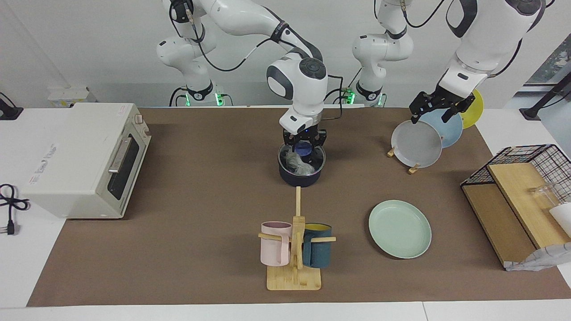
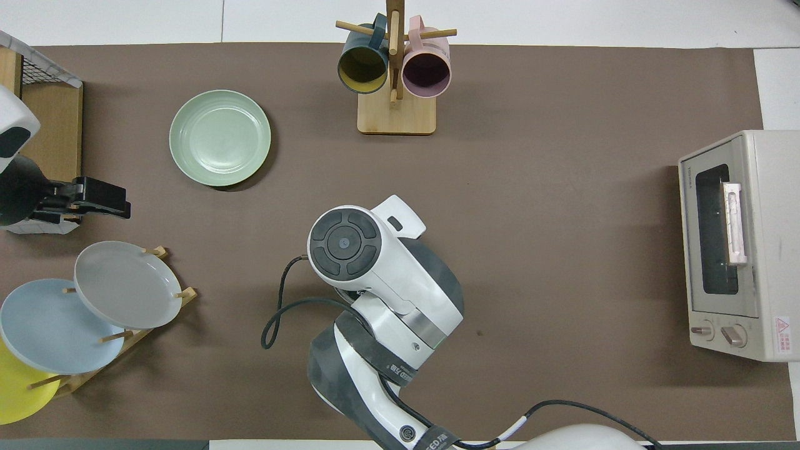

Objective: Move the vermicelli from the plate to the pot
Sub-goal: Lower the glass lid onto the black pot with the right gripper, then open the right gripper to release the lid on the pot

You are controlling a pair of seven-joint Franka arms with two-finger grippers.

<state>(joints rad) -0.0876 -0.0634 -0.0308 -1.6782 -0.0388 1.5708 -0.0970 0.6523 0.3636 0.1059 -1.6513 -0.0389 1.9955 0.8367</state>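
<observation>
The pot [image 1: 299, 174] stands mid-table with a clear glass lid [image 1: 285, 157] on it. The vermicelli [image 1: 298, 165] shows through the glass as a pale tangle inside the pot. My right gripper [image 1: 304, 143] is straight down over the lid's blue knob [image 1: 304, 148]. The pot's handle is hidden, and in the overhead view the right arm [image 2: 375, 281] covers the whole pot. The mint-green plate [image 1: 400, 228] [image 2: 220, 138] lies bare, farther from the robots and toward the left arm's end. My left gripper [image 1: 435, 115] [image 2: 122, 201] hangs open and empty over the plate rack.
A rack holds a grey plate [image 1: 416, 144], a light blue plate [image 1: 448, 127] and a yellow plate [image 1: 473, 109]. A mug tree [image 1: 295, 249] with two mugs stands farther out. A toaster oven [image 1: 84, 158] sits at the right arm's end, a wire basket [image 1: 531, 178] at the left arm's.
</observation>
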